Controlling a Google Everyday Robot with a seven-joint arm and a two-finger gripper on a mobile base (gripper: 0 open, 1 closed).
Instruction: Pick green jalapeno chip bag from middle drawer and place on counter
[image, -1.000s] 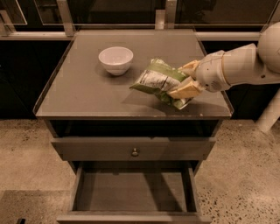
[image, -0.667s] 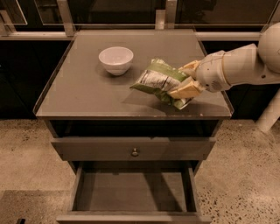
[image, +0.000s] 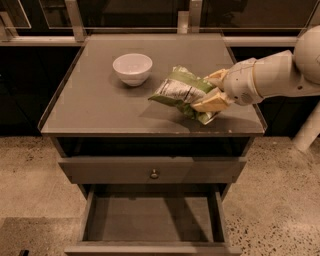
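Gripper (image: 209, 91), right of centre over the bench (image: 95, 110), is releasing the green jalapeno chip bag (image: 176, 90), likely light, crinkly and slippery, at its right end.

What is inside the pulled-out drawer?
The middle drawer shows only bare grey floor; its back end is hidden under the cabinet. The green jalapeno chip bag is over the counter, at the opening gripper.

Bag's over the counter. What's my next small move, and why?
Probably open further and release: the gripper is opening on the green jalapeno chip bag, just above the counter, apart from the white bowl.
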